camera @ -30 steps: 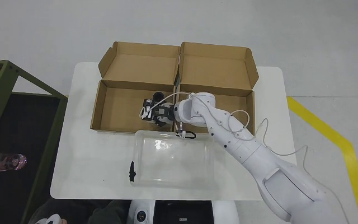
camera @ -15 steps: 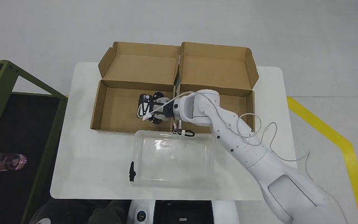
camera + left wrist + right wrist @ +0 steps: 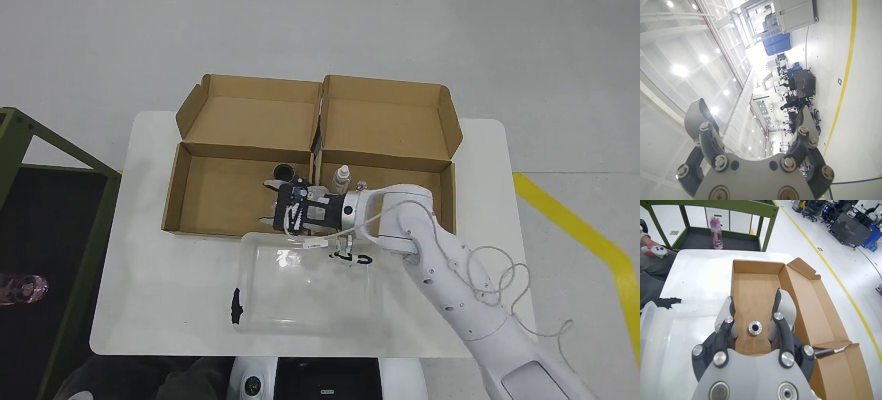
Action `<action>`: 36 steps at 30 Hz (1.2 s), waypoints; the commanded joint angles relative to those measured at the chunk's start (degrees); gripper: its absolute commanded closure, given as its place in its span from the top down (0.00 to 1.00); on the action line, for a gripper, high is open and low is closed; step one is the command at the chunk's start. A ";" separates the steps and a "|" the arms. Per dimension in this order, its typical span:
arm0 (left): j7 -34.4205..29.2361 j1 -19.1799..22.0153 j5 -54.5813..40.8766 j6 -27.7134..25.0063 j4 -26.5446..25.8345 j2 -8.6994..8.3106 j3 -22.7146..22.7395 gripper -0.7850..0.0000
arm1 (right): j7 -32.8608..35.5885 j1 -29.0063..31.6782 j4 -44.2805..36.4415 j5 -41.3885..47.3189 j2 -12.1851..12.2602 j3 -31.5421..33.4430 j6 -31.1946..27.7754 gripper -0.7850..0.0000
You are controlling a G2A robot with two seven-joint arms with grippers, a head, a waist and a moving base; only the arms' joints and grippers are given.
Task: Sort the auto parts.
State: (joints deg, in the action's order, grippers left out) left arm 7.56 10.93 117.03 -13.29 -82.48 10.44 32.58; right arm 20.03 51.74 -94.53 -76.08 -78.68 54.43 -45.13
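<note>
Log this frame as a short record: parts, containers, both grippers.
table: white, holding two open cardboard boxes side by side and a clear bin in front of them
metal cylinder: upright on the floor of the left box
right gripper: open, over the left box, not holding the cylinder
left gripper: open, empty, facing the room
clear bin: black piece at its left edge; cannot tell if inside or outside
</note>
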 commanded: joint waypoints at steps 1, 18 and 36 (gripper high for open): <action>0.00 0.00 0.00 0.00 0.00 0.00 0.00 1.00 | -0.36 3.08 -2.70 -0.87 0.81 2.47 -0.22 0.48; 0.00 0.00 0.00 0.00 0.00 0.00 0.00 1.00 | -8.96 24.57 -16.46 -6.92 5.75 22.10 -0.20 0.52; 0.00 0.00 0.00 0.00 0.00 0.00 0.00 1.00 | -29.17 44.60 -19.43 -13.88 8.45 39.45 7.03 0.74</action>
State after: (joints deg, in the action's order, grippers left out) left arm 7.56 10.93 117.03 -13.29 -82.48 10.44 32.58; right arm -8.39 95.70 -113.99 -89.92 -70.30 93.24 -38.43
